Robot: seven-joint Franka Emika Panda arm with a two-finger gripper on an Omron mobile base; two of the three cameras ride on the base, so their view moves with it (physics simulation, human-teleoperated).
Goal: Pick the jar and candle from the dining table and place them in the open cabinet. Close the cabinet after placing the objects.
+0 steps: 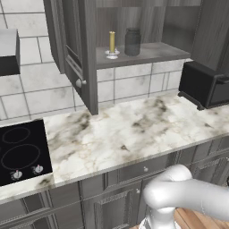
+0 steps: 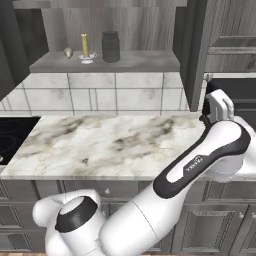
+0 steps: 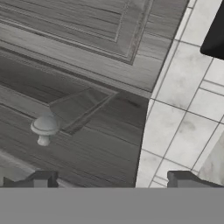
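In the left base view the candle point(image 1: 112, 44) and the jar point(image 1: 132, 41) stand on the cabinet point(image 1: 147, 53) shelf, in the right base view its doors hang open, and in the hand view the pincer point(image 3: 111, 180), fingers apart and empty, faces a door knob point(image 3: 44, 129), so it should push that panel steadily, staying beside the knob.

My candle point(image 1: 112, 41) is yellow in a silvery-white dish; the jar point(image 1: 132, 42) just right of it is dark grey. The cabinet point(image 1: 143, 53) is dark grey wood-grain with a pale grey knob point(image 3: 44, 129). The counter point(image 1: 134, 129) is white marble veined grey-brown, the far wall tiles point(image 1: 31, 85) off-white, the cooktop point(image 1: 20, 152) at left black.
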